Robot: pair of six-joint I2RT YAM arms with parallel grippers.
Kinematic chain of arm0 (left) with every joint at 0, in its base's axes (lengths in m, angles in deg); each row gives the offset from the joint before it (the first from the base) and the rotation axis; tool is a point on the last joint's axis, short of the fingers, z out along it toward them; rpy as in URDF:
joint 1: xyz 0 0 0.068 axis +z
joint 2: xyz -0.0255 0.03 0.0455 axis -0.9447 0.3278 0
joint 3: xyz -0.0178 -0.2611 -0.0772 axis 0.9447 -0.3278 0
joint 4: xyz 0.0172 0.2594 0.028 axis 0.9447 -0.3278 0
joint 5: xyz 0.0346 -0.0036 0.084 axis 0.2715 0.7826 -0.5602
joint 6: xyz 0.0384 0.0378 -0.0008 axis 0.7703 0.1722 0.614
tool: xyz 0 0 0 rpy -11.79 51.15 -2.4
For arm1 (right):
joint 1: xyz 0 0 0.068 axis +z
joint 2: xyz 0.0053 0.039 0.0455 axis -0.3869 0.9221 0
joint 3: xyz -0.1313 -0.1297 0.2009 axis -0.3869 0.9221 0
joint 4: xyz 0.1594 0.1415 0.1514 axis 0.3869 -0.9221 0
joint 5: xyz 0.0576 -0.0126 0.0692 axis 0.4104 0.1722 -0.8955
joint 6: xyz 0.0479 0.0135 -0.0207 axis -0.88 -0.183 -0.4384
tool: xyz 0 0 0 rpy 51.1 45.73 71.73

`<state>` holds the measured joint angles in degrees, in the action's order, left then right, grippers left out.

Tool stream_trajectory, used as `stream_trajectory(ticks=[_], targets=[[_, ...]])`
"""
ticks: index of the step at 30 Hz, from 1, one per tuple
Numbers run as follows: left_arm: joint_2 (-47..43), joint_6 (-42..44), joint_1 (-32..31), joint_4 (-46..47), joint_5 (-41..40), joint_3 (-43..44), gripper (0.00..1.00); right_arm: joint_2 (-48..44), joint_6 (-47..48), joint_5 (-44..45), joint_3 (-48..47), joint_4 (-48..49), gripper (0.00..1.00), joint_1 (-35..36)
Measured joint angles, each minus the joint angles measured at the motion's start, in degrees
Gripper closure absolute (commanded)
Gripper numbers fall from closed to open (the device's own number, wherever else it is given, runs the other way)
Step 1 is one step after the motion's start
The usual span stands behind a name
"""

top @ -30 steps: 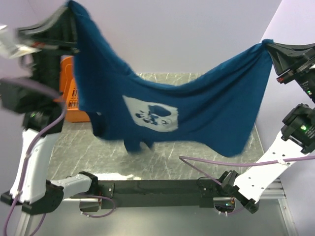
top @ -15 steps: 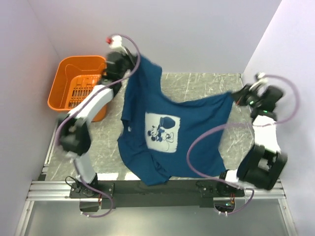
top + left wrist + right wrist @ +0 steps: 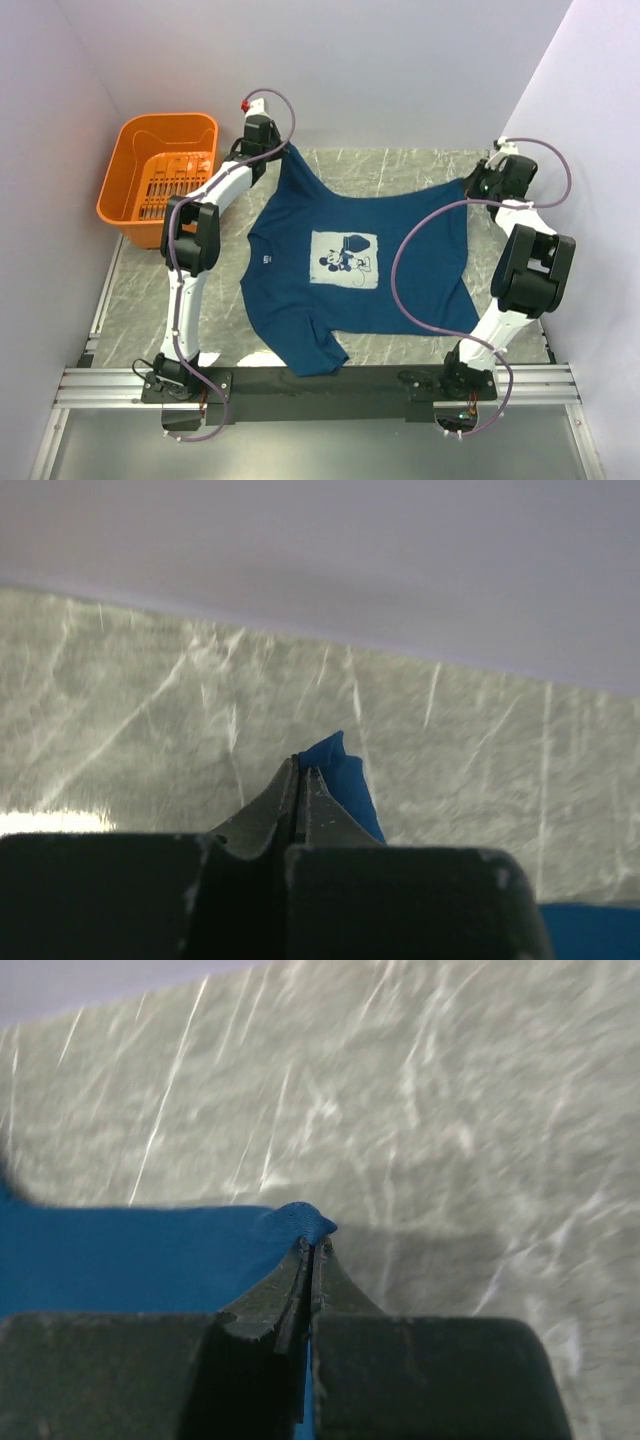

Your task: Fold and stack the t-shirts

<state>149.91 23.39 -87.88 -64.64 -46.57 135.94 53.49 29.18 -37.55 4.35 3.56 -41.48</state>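
Observation:
A dark blue t-shirt (image 3: 345,275) with a white cartoon print (image 3: 349,258) is spread, print up, across the middle of the grey marbled table, its far edge held up off it. My left gripper (image 3: 281,152) is shut on the shirt's far left corner near the back wall; blue cloth (image 3: 345,780) sticks out past its closed fingertips (image 3: 301,768). My right gripper (image 3: 476,186) is shut on the shirt's far right corner; blue cloth (image 3: 150,1255) runs left from its closed fingertips (image 3: 312,1245). Both arms reach far out over the table.
An orange plastic basket (image 3: 162,175) stands at the back left, beside the left arm. White walls close the table at the back and both sides. The black arm rail (image 3: 320,385) runs along the near edge, just below the shirt's near corner.
Both grippers swung from high up down to the far end of the table, carrying the hanging shirt with them; its near part now lies spread on the table with the print facing up, its far edge still held up.

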Motion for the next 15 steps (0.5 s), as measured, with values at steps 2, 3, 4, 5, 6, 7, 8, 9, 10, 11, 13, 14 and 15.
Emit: stream_trajectory(ticks=[2,3,4,5,6,7,8,9,10,11,13,14,15], targets=[[-0.2,-0.33,0.35,1.05,0.15,0.68,0.99,0.85,-0.79,1.64,-2.14,0.09,1.0,0.0],[-0.2,-0.42,0.48,1.25,0.26,0.68,0.99,1.18,-1.01,2.03,-2.99,0.17,1.0,0.0],[-0.22,-0.44,0.68,1.31,0.48,0.68,0.99,1.53,-1.36,2.51,-3.89,0.2,1.0,0.0],[-0.22,-0.44,0.79,1.29,0.7,0.68,0.99,1.9,-1.62,2.69,-4.7,0.15,1.0,0.0],[-0.22,-0.42,0.96,1.2,1.03,0.66,0.99,2.4,-1.75,2.82,-5.81,-0.02,1.0,0.0],[-0.22,-0.42,1.11,1.22,1.33,0.66,0.99,3.08,-1.84,2.82,-7.02,-0.28,1.0,0.0],[-0.22,-0.44,1.22,1.31,1.55,0.66,0.99,3.78,-1.86,2.82,-8.52,-0.94,1.0,0.0],[-0.22,-0.44,1.36,1.57,1.66,0.66,0.99,4.55,-1.86,2.78,-10.05,-1.49,1.0,0.0],[-0.22,-0.44,1.44,1.77,1.79,0.66,0.99,5.44,-1.79,2.75,-11.82,-2.36,1.0,0.04],[-0.22,-0.44,1.49,1.9,1.9,0.68,0.99,6.51,-1.7,2.75,-13.75,-2.91,1.0,0.11],[-0.22,-0.46,1.77,1.9,2.19,0.81,0.99,8.48,-1.66,2.8,-17.11,-4.07,1.0,0.11],[-0.22,-0.48,1.86,1.92,2.36,1.01,0.99,9.4,-1.64,2.8,-18.56,-4.59,1.0,0.11],[-0.22,-0.5,1.97,1.95,2.62,1.18,0.99,10.12,-1.62,2.78,-19.69,-5.05,1.0,0.11]])
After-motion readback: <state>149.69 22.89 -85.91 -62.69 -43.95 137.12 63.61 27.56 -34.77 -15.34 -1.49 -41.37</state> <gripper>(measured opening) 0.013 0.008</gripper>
